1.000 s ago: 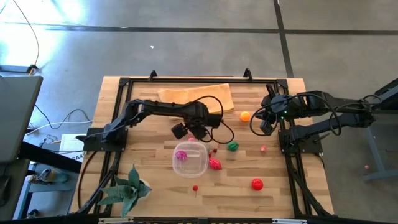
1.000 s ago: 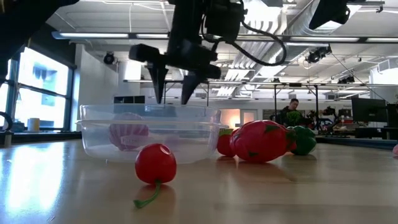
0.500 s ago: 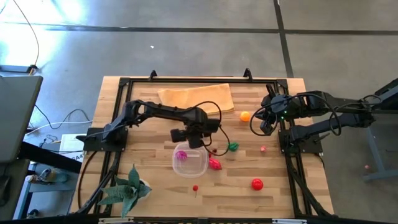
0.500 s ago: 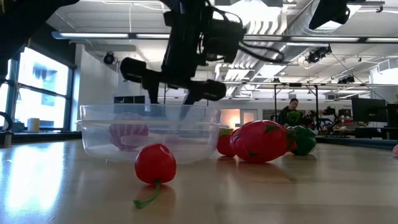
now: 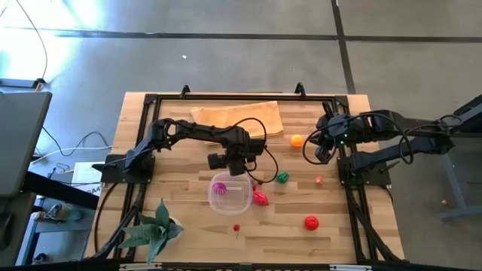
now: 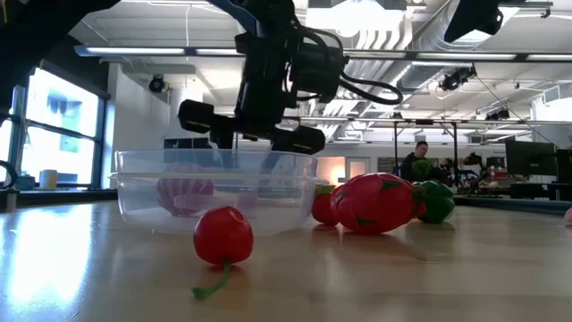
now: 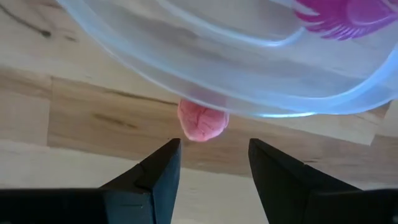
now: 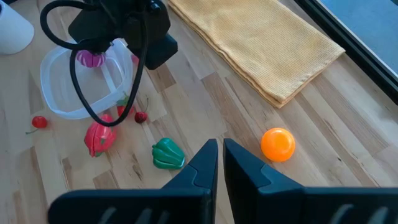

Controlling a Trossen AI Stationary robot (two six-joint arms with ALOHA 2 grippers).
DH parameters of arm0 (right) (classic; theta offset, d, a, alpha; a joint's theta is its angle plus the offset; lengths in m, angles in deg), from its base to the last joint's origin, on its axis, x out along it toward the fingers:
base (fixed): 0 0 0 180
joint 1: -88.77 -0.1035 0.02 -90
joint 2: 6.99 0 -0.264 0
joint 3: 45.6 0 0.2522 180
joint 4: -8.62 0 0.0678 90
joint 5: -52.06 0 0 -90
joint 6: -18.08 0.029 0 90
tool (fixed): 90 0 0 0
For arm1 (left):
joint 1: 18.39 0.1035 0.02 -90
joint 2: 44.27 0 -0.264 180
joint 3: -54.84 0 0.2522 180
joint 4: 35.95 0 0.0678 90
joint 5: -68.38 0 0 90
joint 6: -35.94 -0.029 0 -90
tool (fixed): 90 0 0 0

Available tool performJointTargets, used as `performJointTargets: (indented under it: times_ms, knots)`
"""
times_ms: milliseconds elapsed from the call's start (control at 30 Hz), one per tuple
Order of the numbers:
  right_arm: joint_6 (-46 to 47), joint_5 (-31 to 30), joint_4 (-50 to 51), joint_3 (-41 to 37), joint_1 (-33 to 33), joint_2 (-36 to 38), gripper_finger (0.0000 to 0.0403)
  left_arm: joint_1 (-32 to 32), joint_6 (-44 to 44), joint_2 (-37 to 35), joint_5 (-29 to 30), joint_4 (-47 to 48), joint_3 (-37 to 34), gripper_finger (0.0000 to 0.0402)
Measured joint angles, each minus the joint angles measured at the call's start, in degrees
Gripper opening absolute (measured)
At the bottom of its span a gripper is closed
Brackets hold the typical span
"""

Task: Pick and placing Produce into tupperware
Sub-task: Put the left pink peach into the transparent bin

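The left claw (image 5: 228,167) hangs low at the tub's (image 5: 242,201) 12 o'clock rim, its fingers (image 7: 158,171) parted moderately and holding nothing. In the left wrist view a small pink piece (image 7: 202,121) lies on the counter (image 5: 181,226) just ahead of the gap, partly under the tub's (image 7: 205,87) curved wall; the fingers do not touch it. In the low view the claw (image 6: 250,143) sits just behind the tub's (image 6: 143,201) far rim.

The clear tub stands upright at the counter's middle, opening up, with a magenta piece (image 5: 219,188) lying inside toward 9 o'clock. A cherry (image 5: 236,226) lies at the tub's 6 o'clock, stem toward the near edge. Touching the tub at 3 o'clock is a red strawberry-like piece (image 5: 260,199), its long axis running roughly 10 to 4 o'clock. A green pepper (image 5: 282,178) lies at 2 o'clock, a red ball (image 5: 311,222) at 4 o'clock, well apart. An orange (image 5: 297,140) rests near the cloth (image 5: 237,117).

The right claw (image 5: 322,154) hovers at the counter's 3 o'clock side beside the orange (image 8: 277,144), fingers (image 8: 202,165) nearly closed with only a slit between, empty.
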Motion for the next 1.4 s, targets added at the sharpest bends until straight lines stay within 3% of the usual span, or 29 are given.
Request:
performJointTargets:
  times_ms: [667,1233,1400]
  knots:
    - [0.0,0.0,0.0,0.0,0.0,0.0,0.0018,-0.2,-3.6,0.0,-5.9,-2.7,0.0,0.0177]
    - [0.0,0.0,0.0,0.0,0.0,0.0,0.0018,-0.4,-6.5,0.0,-5.6,-3.0,-1.5,0.0177]
    - [0.0,0.0,0.0,0.0,0.0,0.0,0.0018,-0.4,-6.7,0.0,-2.0,-4.5,-2.9,0.0177]
